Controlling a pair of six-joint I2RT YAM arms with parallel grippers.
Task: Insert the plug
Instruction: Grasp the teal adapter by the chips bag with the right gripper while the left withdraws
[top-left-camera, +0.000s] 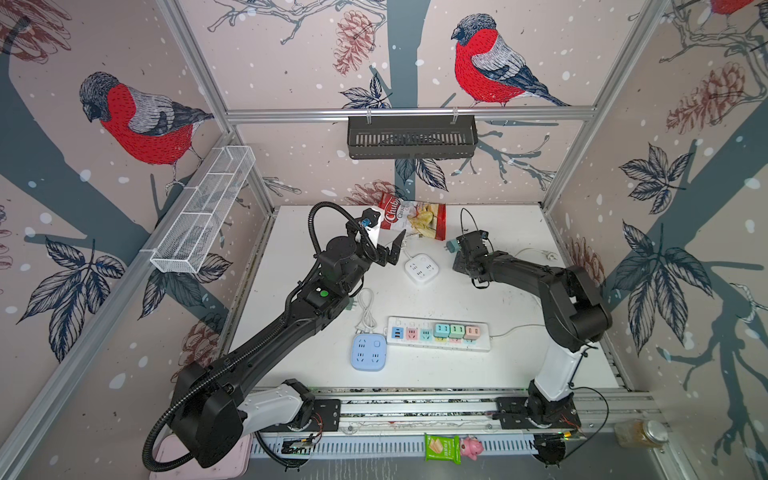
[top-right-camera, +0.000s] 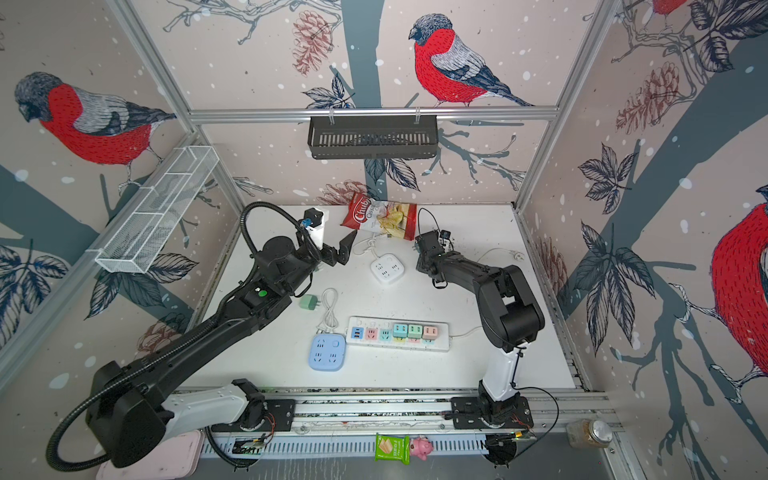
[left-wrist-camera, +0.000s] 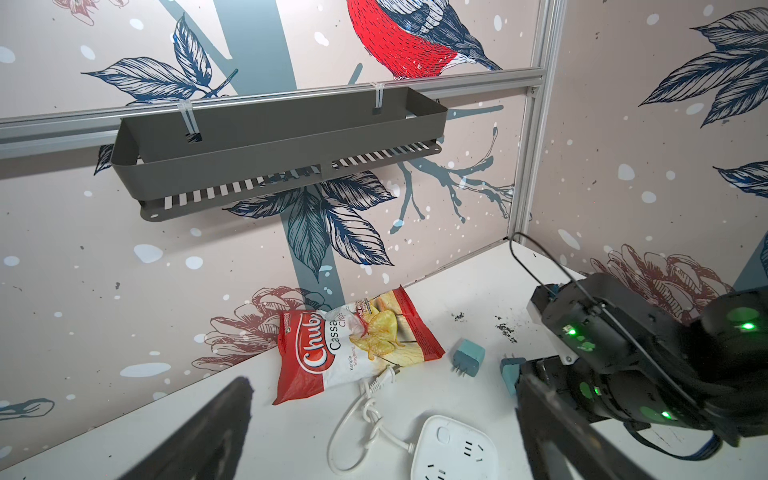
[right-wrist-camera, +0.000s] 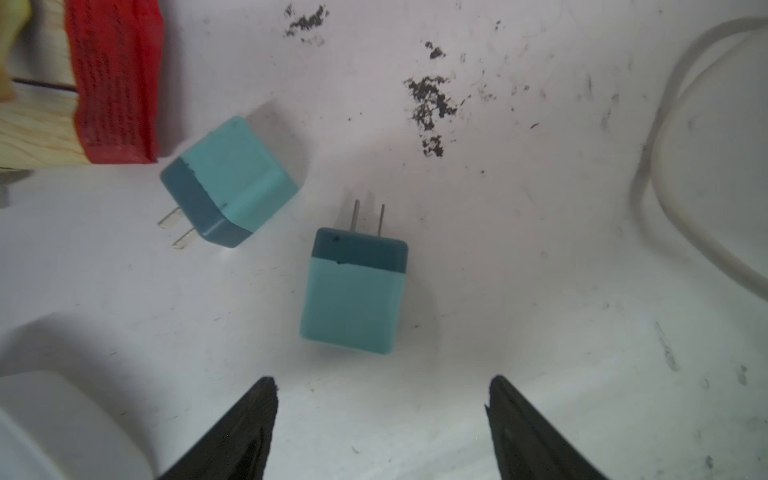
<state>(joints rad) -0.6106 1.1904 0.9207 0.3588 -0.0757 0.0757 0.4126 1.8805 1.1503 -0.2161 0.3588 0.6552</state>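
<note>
Toward the near edge of the white table (top-left-camera: 519, 365) lies a blue square socket (top-left-camera: 368, 352). Just beside it is a long power strip (top-left-camera: 438, 334) with three pastel adapters seated in it. A green plug (top-right-camera: 308, 302) lies closer to the left edge, beside a coiled white cable (top-left-camera: 365, 309).

Past the middle sits a white square socket (top-left-camera: 421, 269). The left gripper (top-left-camera: 394, 250) hangs above the table just left of it, fingers spread wide and holding nothing.

Farther back, the right gripper (right-wrist-camera: 382, 379) points down at the table, its fingers apart with nothing between them. A teal plug (right-wrist-camera: 353, 295) lies flat just ahead of the fingertips, prongs pointing away from them. A second teal plug (right-wrist-camera: 230, 180) lies near it, beside the chips bag (top-left-camera: 413, 220) at the far edge.
</note>
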